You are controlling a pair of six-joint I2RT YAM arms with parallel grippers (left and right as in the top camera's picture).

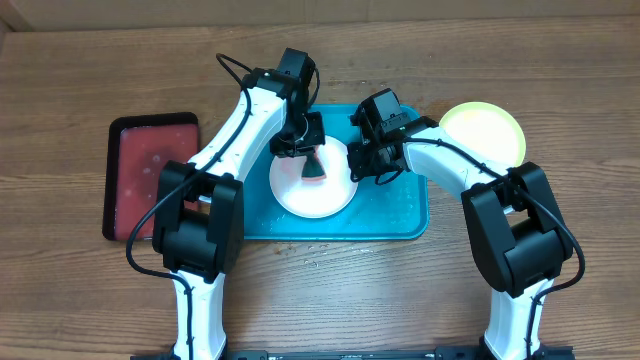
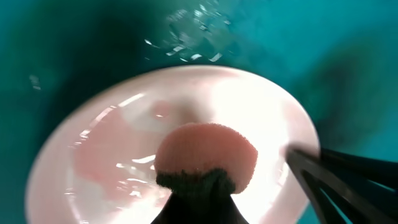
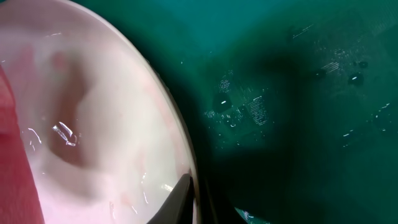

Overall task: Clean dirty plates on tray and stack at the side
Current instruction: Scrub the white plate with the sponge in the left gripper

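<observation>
A brown wood-grain table [image 1: 80, 300] fills the overhead view, and nothing of the room shows beyond it. On the left of the table lies a small red rectangular tray with a black rim [image 1: 150, 180], its right edge partly covered by the left arm. At the far right a yellow-green round plastic plate [image 1: 482, 135] rests on the wood, just beside the far right corner of the large teal-blue rectangular plastic tray [image 1: 400, 210], which sits in the middle between the two arms. Both arms reach in over this tray, and their wrists cover its far edge. A white round plastic plate [image 1: 300, 195] lies on the left half of the tray, with pale pink watery smears across its inside. The left gripper [image 1: 312, 158] hangs above the plate with its fingers pinched on a pink sponge with a dark backing [image 2: 208, 152], whose soft face hovers over the plate's middle. The right gripper [image 1: 358, 165] is at the plate's right rim with its fingers closed on that rim; one fingertip [image 3: 180, 199] lies just inside the edge. Small water droplets [image 3: 242, 109] glint on the bare tray floor beside the plate.
</observation>
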